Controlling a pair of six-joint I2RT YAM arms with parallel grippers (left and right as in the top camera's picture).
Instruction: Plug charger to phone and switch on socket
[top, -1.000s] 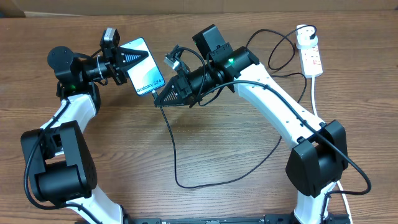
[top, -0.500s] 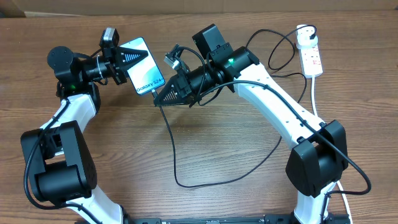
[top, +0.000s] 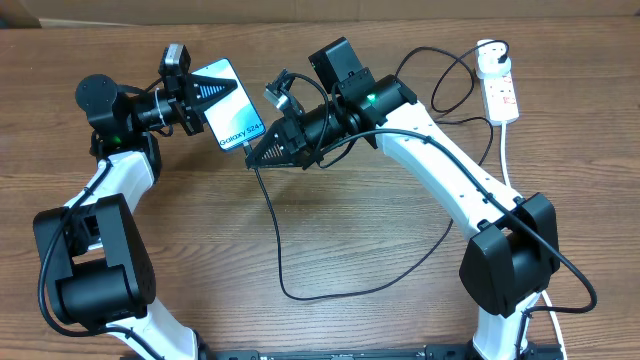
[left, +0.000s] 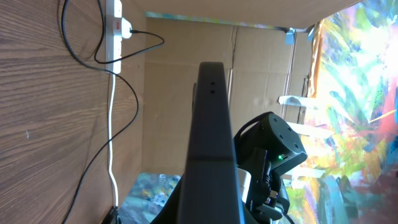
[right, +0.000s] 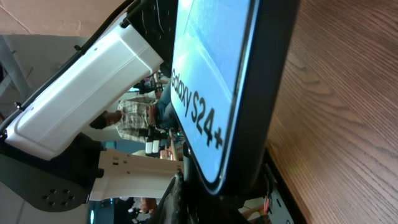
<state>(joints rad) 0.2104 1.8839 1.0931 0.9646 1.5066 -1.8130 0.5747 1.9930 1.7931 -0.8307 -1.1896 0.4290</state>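
Aloft, left tool (top: 203, 103) clamping phone (top: 232, 112), right tool (top: 262, 153) (pinching charger (top: 281, 262)) at phone's labelled end.

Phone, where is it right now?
In the overhead view, the phone is at the upper left, clamped by the left gripper, with the right gripper at its near end.

Soft, even room light falls on the wooden table (top: 360, 240), so the overhead view is crisp with barely a shadow. From the left wrist, the phone (left: 211, 143) sits so close that its edge goes dark and soft against the bright cardboard wall (left: 168, 93). From the right wrist, its screen mirrors the room in a pale sheen, and the wood on the right blurs.
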